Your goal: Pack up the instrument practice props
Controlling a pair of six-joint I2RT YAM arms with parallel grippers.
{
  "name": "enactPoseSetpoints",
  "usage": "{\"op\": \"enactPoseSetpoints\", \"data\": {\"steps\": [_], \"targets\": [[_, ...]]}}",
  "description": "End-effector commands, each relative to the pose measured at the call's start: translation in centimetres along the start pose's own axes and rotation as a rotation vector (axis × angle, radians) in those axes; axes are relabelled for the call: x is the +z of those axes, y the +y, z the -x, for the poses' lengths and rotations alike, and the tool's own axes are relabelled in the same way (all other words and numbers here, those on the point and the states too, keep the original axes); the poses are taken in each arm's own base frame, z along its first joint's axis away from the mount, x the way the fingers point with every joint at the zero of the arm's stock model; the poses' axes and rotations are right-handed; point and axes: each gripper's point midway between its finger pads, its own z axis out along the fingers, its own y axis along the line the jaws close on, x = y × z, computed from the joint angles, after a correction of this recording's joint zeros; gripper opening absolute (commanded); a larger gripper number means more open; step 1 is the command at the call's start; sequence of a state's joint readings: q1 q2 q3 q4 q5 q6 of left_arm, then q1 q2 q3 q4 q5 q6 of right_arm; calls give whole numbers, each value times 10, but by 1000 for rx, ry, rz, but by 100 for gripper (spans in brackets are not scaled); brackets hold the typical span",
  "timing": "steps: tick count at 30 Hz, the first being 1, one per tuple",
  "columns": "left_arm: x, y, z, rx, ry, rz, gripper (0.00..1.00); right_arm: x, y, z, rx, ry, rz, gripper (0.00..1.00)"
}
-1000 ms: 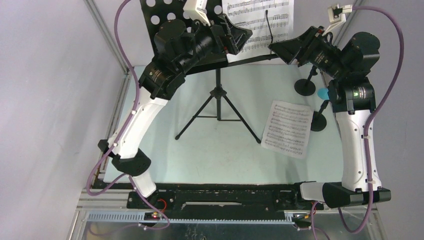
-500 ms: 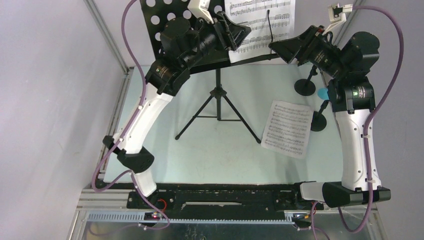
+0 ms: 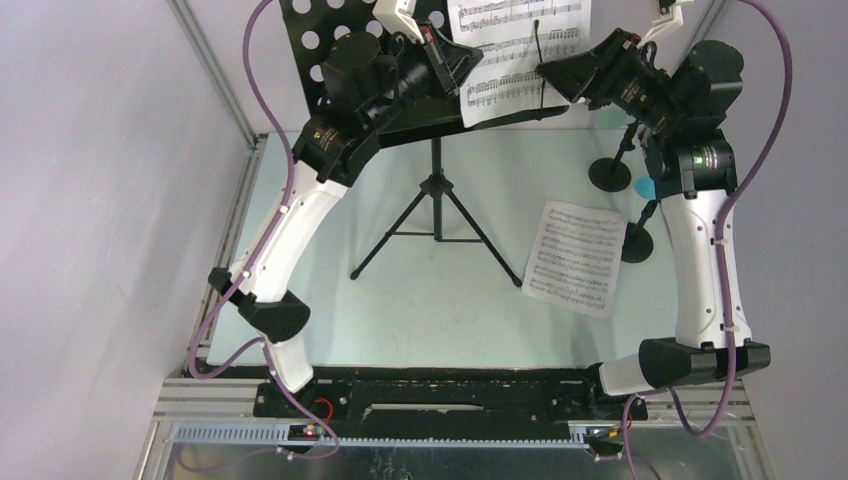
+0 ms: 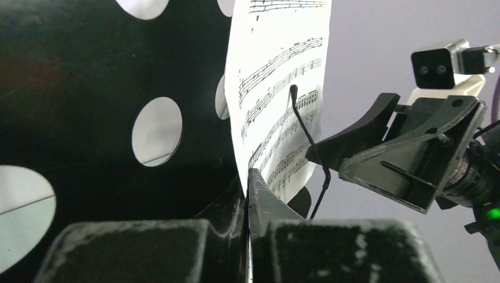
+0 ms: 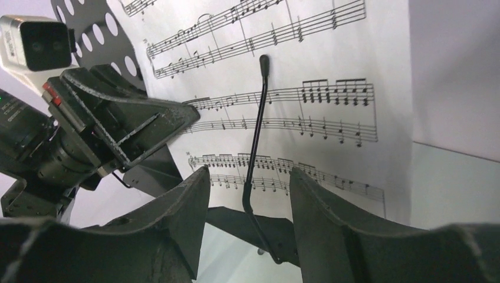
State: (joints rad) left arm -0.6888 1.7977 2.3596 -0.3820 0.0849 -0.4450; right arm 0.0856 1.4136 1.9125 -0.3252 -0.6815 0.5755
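The right gripper [image 3: 552,74] is at the wire page clip [image 5: 255,135] on the music rack [image 4: 76,71], its jaws apart. The left gripper [image 4: 250,183] is now clamped on the sheet-music page [image 3: 515,45].

The music rack [image 4: 76,88] was seen to be black, its desk patterned with round holes. On it, a white sheet-music page [image 3: 510,50] was printed with black staves. A second page [image 3: 575,258], printed alike, a black mic holder [image 3: 609,175] and a blue microphone [image 3: 645,187] were noted right of the rack. Under the rack, the table [image 3: 430,300] was pale green.
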Motion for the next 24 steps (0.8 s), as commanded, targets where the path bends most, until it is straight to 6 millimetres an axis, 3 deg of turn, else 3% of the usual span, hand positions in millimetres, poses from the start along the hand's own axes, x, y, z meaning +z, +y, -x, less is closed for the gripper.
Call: {"op": "enactPoseSetpoints", "data": {"steps": [1, 6, 11, 24], "targets": [[-5, -3, 12, 12, -33, -11, 0, 4, 13, 17, -11, -32, 40, 59], [-5, -2, 11, 14, -31, -9, 0, 13, 11, 19, 5, -19, 59, 51], [-5, -2, 10, 11, -29, -10, 0, 18, 9, 22, 8, -12, 55, 33], [-8, -3, 11, 14, -28, -11, 0, 24, 15, 16, 16, 11, 96, 30]]}}
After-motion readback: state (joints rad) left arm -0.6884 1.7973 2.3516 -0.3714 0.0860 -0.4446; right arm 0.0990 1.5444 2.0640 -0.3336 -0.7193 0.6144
